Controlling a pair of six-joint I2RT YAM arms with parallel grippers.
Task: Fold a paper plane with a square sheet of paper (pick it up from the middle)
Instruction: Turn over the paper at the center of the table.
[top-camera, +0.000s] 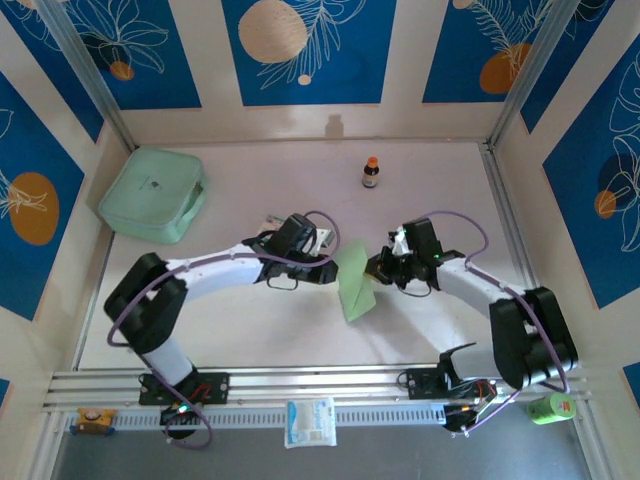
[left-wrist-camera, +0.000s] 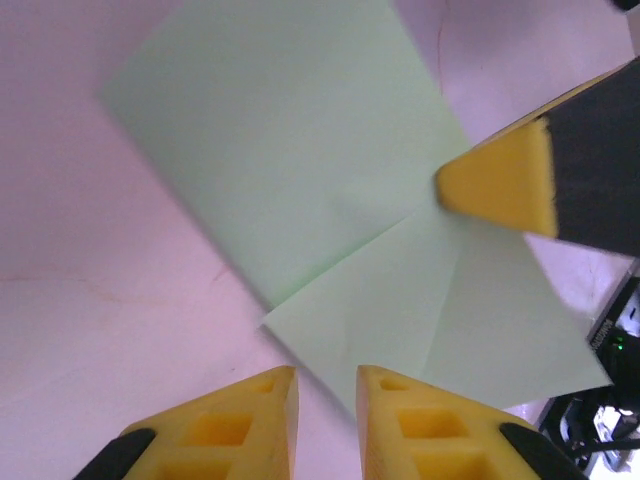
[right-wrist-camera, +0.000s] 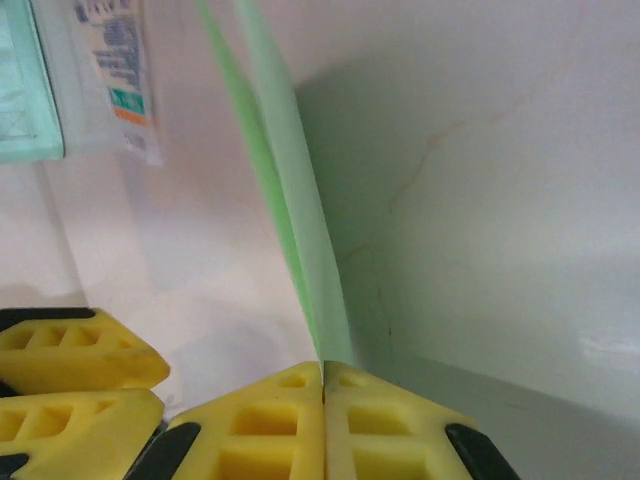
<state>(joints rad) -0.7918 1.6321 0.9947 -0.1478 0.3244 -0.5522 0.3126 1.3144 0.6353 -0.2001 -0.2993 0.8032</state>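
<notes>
**Right gripper pinches the part-folded sheet; left gripper waits at its corner**

Top view: the square sheet of paper (top-camera: 355, 287) sits mid-desk (top-camera: 250, 330) between the arms, its long axis running near-to-far. The right gripper (top-camera: 378, 268) is at its right edge and the left gripper (top-camera: 328, 258) at its far-left corner. Left wrist view: the left gripper's fingers stand narrowly parted, apparently holding nothing, with the sheet's corner just ahead of the gap. Right wrist view: the right gripper is closed on the sheet's edge, which rises edge-on.

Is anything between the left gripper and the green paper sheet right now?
Nothing visible does. The left gripper hovers open right at the edge of the square sheet of paper, while the right gripper pinches its opposite side.
</notes>
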